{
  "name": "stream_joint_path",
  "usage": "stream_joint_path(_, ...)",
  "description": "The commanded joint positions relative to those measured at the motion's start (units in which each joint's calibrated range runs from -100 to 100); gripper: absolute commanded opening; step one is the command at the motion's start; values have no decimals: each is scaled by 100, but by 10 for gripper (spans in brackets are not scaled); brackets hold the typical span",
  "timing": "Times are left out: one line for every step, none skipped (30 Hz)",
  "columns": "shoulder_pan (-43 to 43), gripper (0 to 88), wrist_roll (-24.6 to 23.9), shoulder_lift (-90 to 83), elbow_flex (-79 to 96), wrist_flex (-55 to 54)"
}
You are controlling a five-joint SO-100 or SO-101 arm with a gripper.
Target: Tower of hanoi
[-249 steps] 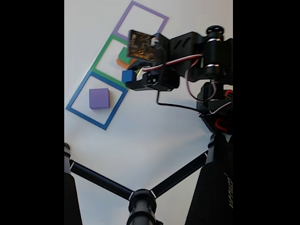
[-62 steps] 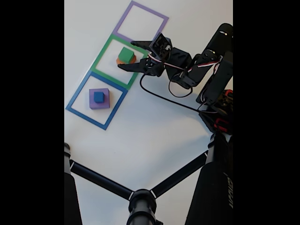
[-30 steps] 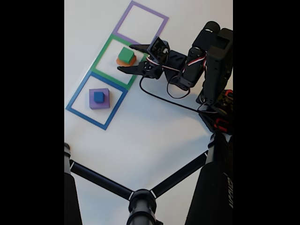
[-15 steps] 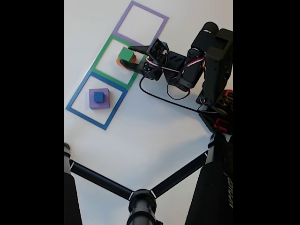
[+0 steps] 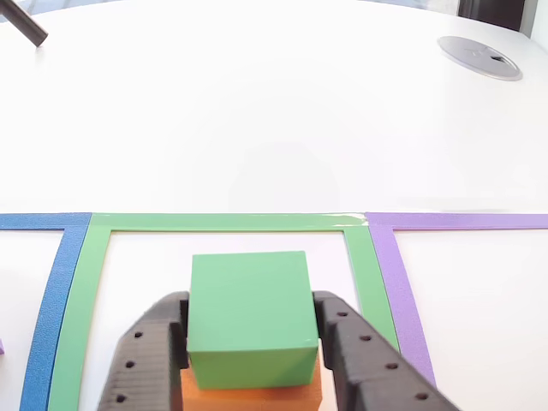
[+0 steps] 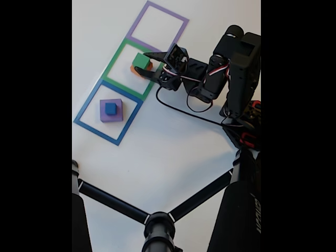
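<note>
In the other view a green cube (image 5: 248, 317) sits on a flat orange block (image 5: 253, 396) inside the green taped square (image 5: 223, 222). My gripper (image 5: 250, 301) is shut on the green cube, one black finger (image 5: 150, 355) pressed to each side. The fixed view shows the same grip (image 6: 142, 61) on the green cube (image 6: 140, 59), with a sliver of orange block (image 6: 149, 66) below it. A small blue cube (image 6: 110, 108) rests on a purple block (image 6: 116, 114) in the blue square (image 6: 87, 101). The purple square (image 6: 137, 21) holds nothing.
The arm's base and a black cable (image 6: 181, 110) lie right of the squares. Black stand legs (image 6: 157, 226) cross the lower part of the fixed view. A grey round disc (image 5: 479, 57) is set in the white table far behind the squares.
Over the last second the open jaws reached forward around the green cube and closed in on its sides. The cubes have not moved.
</note>
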Motion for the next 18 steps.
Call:
stream_joint_path(-112, 70, 54, -882, 139, 290)
stream_joint_path(-112, 69, 54, -1156, 167, 509)
stream_joint_path(-112, 68, 54, -1487, 185, 808)
stream_joint_path(-112, 67, 54, -1794, 194, 1140)
stream_joint_path(-102, 67, 54, -2182, 194, 1553)
stream_joint_path(-83, 67, 54, -2513, 203, 1942)
stream_joint_path(-73, 66, 54, -2916, 194, 2403)
stream_joint_path(-64, 66, 54, -3304, 167, 2857)
stream_joint_path(-44, 65, 54, -3732, 139, 3416)
stream_joint_path(3, 65, 54, -4265, 94, 4088)
stream_joint_path(51, 65, 54, -4701, 21, 4719)
stream_joint_path(90, 65, 54, -5161, -115, 5464)
stream_joint_path(119, 64, 54, -5476, -288, 6063)
stream_joint_path(157, 64, 54, -5766, -533, 6695)
stream_joint_path(205, 63, 54, -5952, -797, 7254)
stream_joint_path(253, 63, 54, -6106, -1170, 7942)
stream_joint_path(310, 62, 54, -6219, -1533, 8549)
stream_joint_path(387, 61, 54, -6316, -1979, 9262)
